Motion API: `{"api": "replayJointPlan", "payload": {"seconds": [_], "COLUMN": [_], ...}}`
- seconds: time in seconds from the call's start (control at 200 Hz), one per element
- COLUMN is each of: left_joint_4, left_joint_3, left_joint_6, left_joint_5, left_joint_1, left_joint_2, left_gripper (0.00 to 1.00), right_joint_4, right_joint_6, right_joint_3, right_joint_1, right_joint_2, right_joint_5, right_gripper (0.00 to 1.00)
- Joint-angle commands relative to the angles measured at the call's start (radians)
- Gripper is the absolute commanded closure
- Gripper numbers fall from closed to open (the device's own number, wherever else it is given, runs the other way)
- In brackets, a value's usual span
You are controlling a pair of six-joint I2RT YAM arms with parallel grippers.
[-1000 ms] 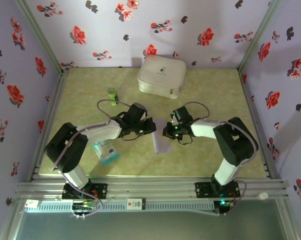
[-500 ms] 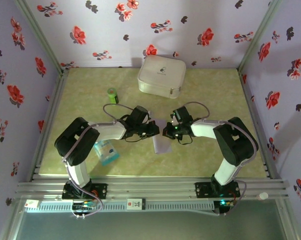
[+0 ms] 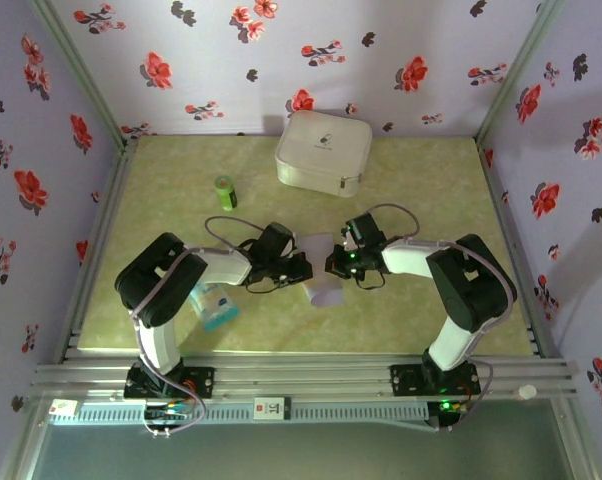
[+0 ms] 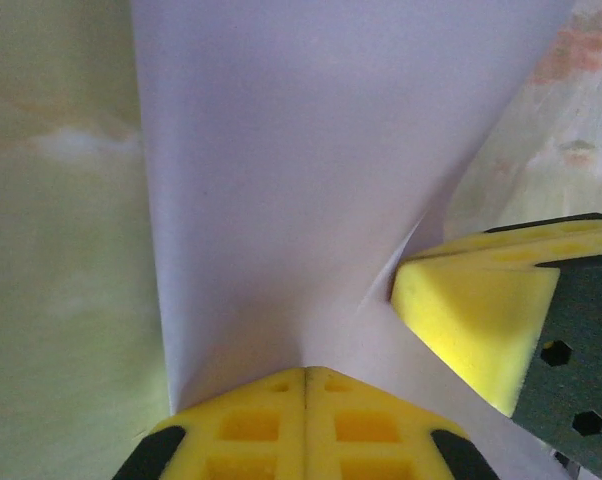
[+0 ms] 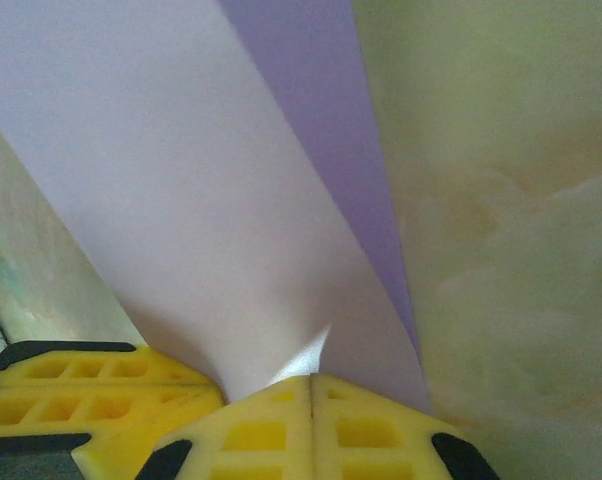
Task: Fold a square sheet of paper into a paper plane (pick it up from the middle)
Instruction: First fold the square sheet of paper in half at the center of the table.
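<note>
The square sheet of paper (image 3: 325,290), pale lavender, lies at the middle of the table between my two grippers and looks partly folded. My left gripper (image 3: 301,268) is at its left edge, and in the left wrist view its yellow jaws (image 4: 306,375) are shut, with the paper (image 4: 311,170) bending up from the tips. My right gripper (image 3: 333,264) comes in from the right. Its jaws (image 5: 311,380) are shut on the paper (image 5: 181,180) where a small flap sticks up. Each wrist view also shows the other gripper's yellow fingers (image 4: 471,325) (image 5: 81,385) close by.
A white case (image 3: 324,152) stands at the back centre of the green table. A small green bottle (image 3: 225,192) stands left of the case. A blue-and-white packet (image 3: 213,306) lies near the left arm. Flowered walls enclose three sides.
My left gripper has moved nearer and down along the paper's left edge, uncovering the sheet's far part. The left arm's elbow has swung right. The right arm has stayed in place.
</note>
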Motion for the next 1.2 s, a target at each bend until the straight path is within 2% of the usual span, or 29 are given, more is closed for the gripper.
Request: {"api": "replayJointPlan", "payload": {"seconds": [0.0,0.315,0.585,1.01,1.195], "left_joint_4": [-0.065,-0.112,-0.078,-0.12,-0.104], "left_joint_3": [-0.032,0.05,0.033,-0.057,-0.068], "left_joint_6": [0.039,-0.055,-0.119,-0.092,-0.12], "left_joint_5": [-0.063,0.008,0.088,0.071,0.045], "left_joint_1": [0.008,0.008,-0.008,-0.01,-0.01], "left_joint_2": [0.027,-0.082,-0.053,0.031,-0.044], "left_gripper": [1.0,1.0,1.0,1.0,1.0], "right_joint_4": [-0.089,-0.072,-0.066,-0.048,-0.026], "right_joint_6": [0.016,0.03,0.036,0.053,0.073], "right_joint_3": [-0.049,-0.066,-0.073,-0.093,-0.107], "right_joint_1": [0.0,0.001,0.005,0.01,0.017], "right_joint_2": [0.027,0.018,0.018,0.026,0.023], "right_joint_5": [0.073,0.078,0.082,0.104,0.108], "right_gripper": [1.0,1.0,1.0,1.0,1.0]}}
